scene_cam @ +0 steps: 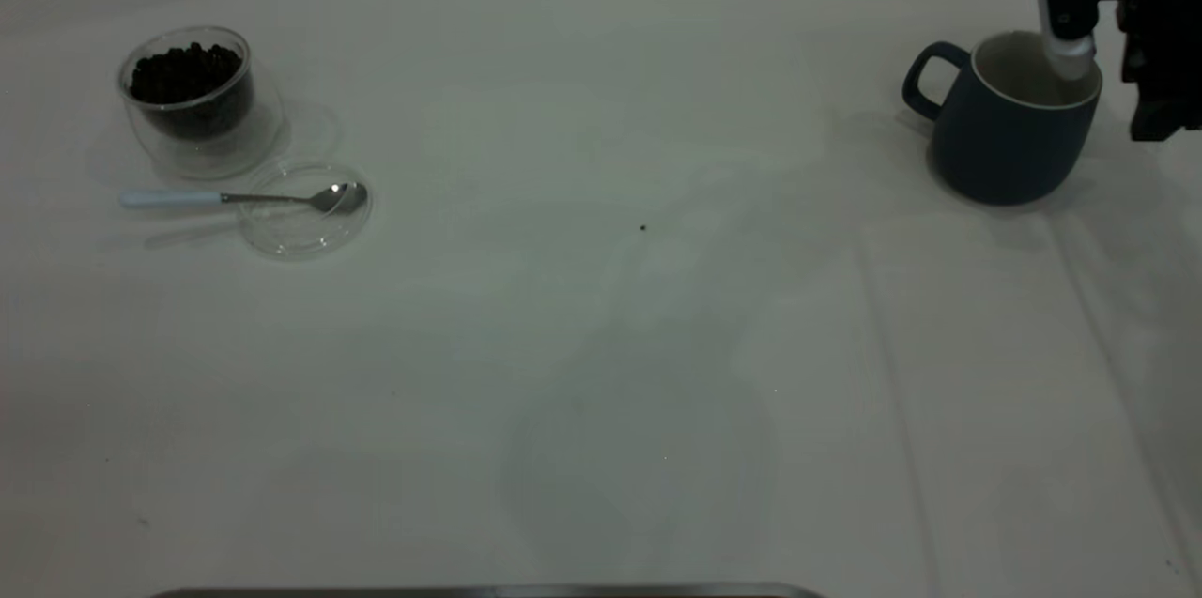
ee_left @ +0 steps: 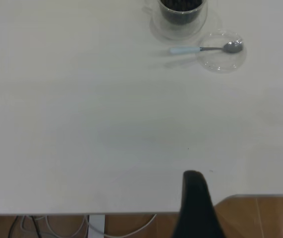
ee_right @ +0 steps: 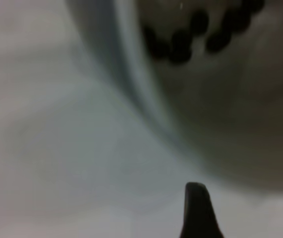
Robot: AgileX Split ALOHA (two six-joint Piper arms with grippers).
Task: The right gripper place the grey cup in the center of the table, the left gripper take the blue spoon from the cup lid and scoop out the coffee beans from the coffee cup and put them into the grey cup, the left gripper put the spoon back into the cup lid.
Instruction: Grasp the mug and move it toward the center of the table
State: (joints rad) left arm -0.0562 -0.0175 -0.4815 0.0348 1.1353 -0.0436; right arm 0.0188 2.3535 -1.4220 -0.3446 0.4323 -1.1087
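The table [scene_cam: 601,373] was a broad, plain white top, smooth and matte, with faint lines running down its right side in the exterior view; one tiny dark speck [scene_cam: 642,227] lay near the middle.

At the upper right of that view stood the grey cup [scene_cam: 1009,133], a rounded, matte blue-grey mug with a white inside, a thin pale rim and a loop handle pointing left. My right gripper [scene_cam: 1094,63] was at its rim on the far right side: one pale finger [scene_cam: 1071,49] dipped inside the mouth while the bulky black body hung outside the wall, so my jaws straddled the rim, though whether they were pressed onto it I could not tell. My right wrist view showed the curved rim and a few dark beads inside, blurred.

At the upper left stood the coffee cup [scene_cam: 197,100], clear, double-walled glass with a rounded outer wall, holding a heap of dark, roundish coffee beans [scene_cam: 186,72]. Just below and right of it lay the cup lid [scene_cam: 302,241], a clear shallow disc with a raised rim. The blue spoon [scene_cam: 244,198] lay across it, shiny steel bowl inside the lid, pale blue handle reaching left onto the table.

My left gripper [ee_left: 196,208] showed only as a black pointed tip at the bottom of my left wrist view, near the table's edge and well apart from the glass; I could not tell how its jaws stood.
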